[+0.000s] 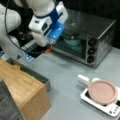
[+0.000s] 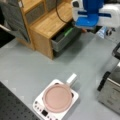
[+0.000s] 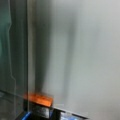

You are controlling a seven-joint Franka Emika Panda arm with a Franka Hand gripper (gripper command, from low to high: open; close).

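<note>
The hand (image 1: 50,45), its grip state impossible to tell, hovers at the oven (image 1: 95,37) door's (image 1: 37,51) edge near an orange tab (image 3: 38,98), with a bowl (image 1: 71,38) inside and a pan (image 1: 102,91) on the grey surface (image 1: 65,75).

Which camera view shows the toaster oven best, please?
A front view shows the toaster oven best: whole body, knobs and a bowl inside, the end effector beside it. Elsewhere only a corner shows; the wrist view shows glass.
</note>
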